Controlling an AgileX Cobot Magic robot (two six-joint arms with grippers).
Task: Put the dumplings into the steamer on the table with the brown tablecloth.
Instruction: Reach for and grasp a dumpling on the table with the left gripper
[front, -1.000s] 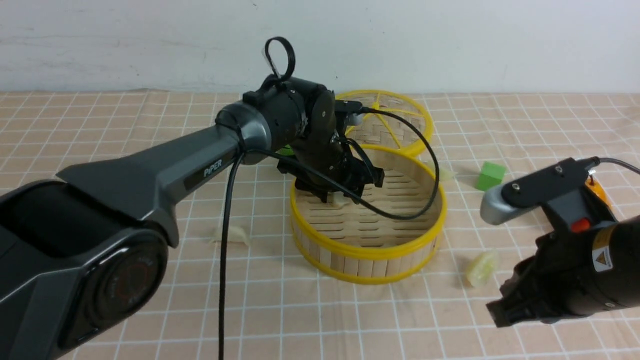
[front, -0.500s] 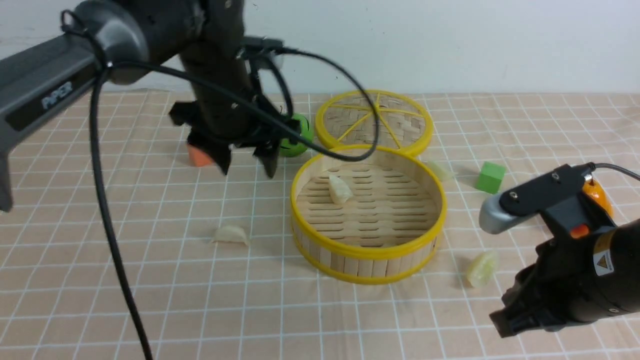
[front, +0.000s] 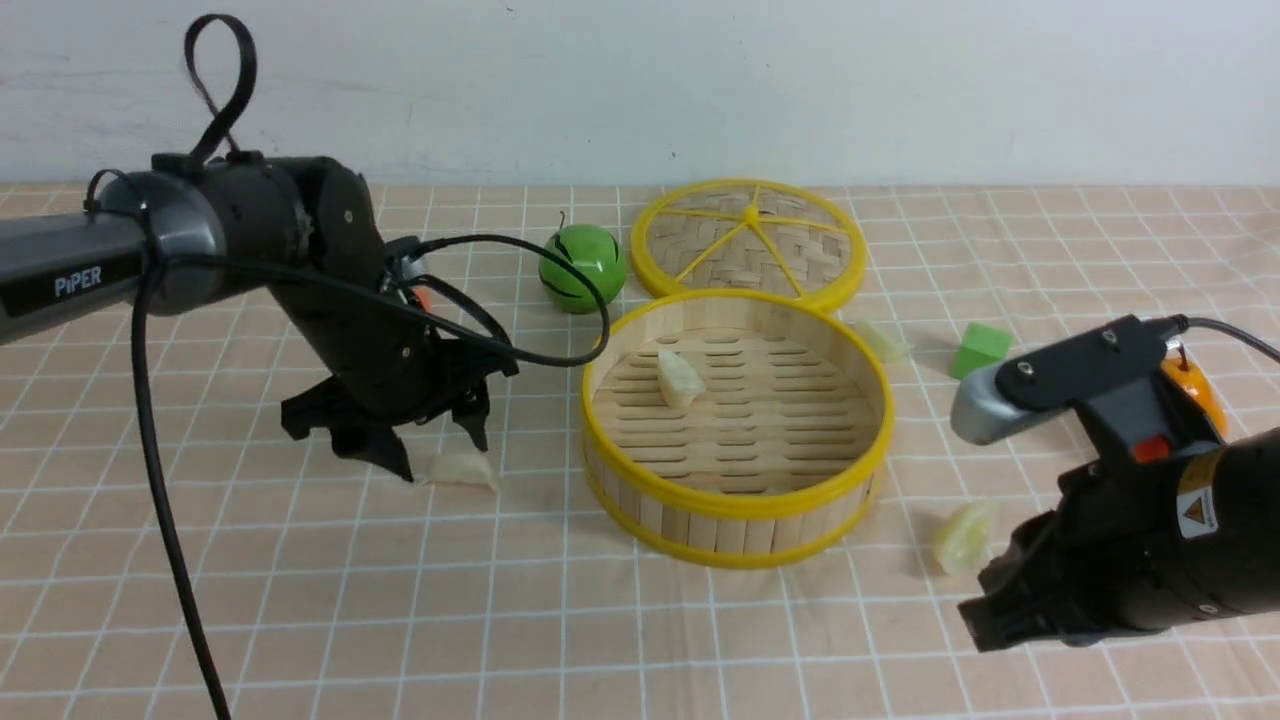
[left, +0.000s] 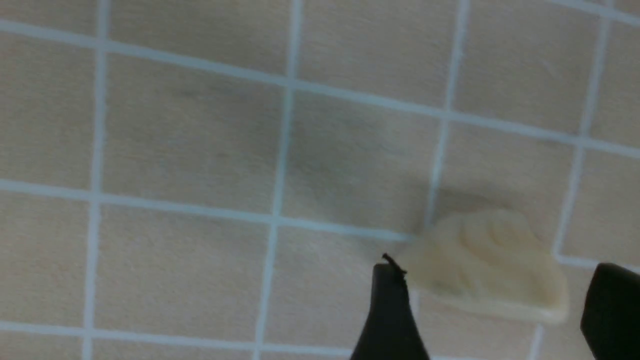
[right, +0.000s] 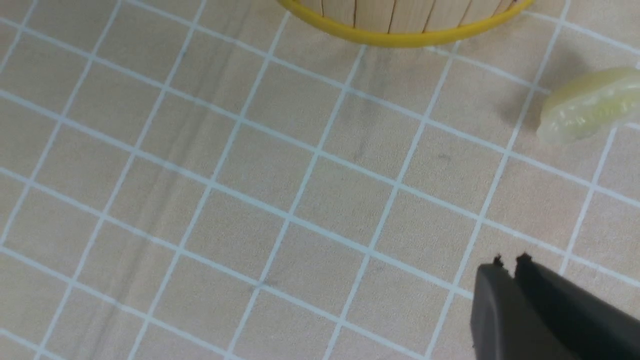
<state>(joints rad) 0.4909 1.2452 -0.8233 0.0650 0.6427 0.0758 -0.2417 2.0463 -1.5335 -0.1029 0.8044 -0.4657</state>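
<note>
A: So, where do you stand on this one?
B: One in, three to go. One dumpling (front: 680, 378) lies inside the steamer (front: 735, 505), on the slats toward the back left. The other three sit out on the brown tablecloth (front: 300, 600).
A: Which three?
B: Cream dumpling (front: 462, 468) left of the steamer, right under your left gripper (front: 440, 455). Pale dumpling (front: 882, 340) just behind the steamer's right side, near the green cube (front: 980, 350). Greenish dumpling (front: 963, 535) front right, near your right gripper (front: 985, 625).
A: Left gripper got anything?
B: No. Jaws spread wide, nothing held. The wrist view has the cream dumpling (left: 487, 265) flat on the cloth between the fingertips, closer to one finger. Can't tell if that finger touches it. I'd say you're lined up for the second pick, squeeze not made yet.
A: Right one?
B: Jaws pressed together, empty, low over bare cloth. Its wrist view puts the greenish dumpling (right: 590, 110) off to the side, clear of the tips.
A: Clutter?
B: Lid (front: 748, 240) lies flat just behind the steamer, green toy fruit (front: 582, 268) beside it. Neither blocks your drop, I'd guess.
</note>
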